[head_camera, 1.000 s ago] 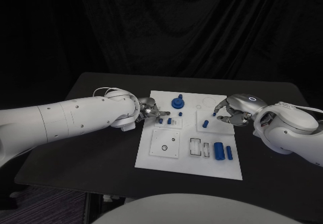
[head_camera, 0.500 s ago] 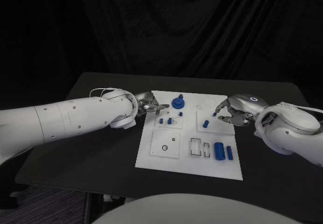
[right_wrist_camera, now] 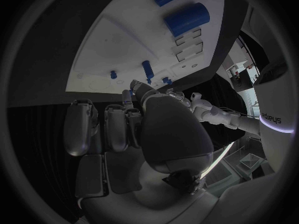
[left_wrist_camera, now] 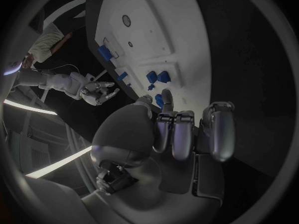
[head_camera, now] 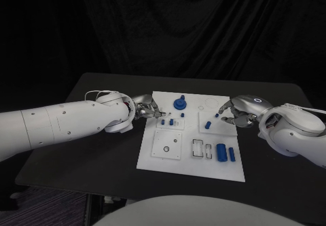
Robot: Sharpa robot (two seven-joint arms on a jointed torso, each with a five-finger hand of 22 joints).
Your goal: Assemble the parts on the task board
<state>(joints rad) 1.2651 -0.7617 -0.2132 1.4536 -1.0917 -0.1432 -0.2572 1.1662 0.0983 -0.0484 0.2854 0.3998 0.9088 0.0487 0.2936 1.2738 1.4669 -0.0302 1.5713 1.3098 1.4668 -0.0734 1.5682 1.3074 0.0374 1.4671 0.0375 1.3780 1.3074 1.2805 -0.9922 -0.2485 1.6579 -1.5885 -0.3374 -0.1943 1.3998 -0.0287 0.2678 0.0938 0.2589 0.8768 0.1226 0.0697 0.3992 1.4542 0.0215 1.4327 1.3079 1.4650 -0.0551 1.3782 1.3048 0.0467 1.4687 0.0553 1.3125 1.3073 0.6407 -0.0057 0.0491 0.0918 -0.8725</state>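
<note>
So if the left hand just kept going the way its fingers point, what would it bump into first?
Probably the small blue pegs standing on the white board just past the left hand, though depth is hard to judge.

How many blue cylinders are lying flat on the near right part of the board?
2. The thick cylinder lies beside the rectangular slots. The thin cylinder lies just right of it, near the task board edge. Nothing covers this area, so none seems hidden.

White task board (head_camera: 165,157), blue parts (head_camera: 221,151)
</note>
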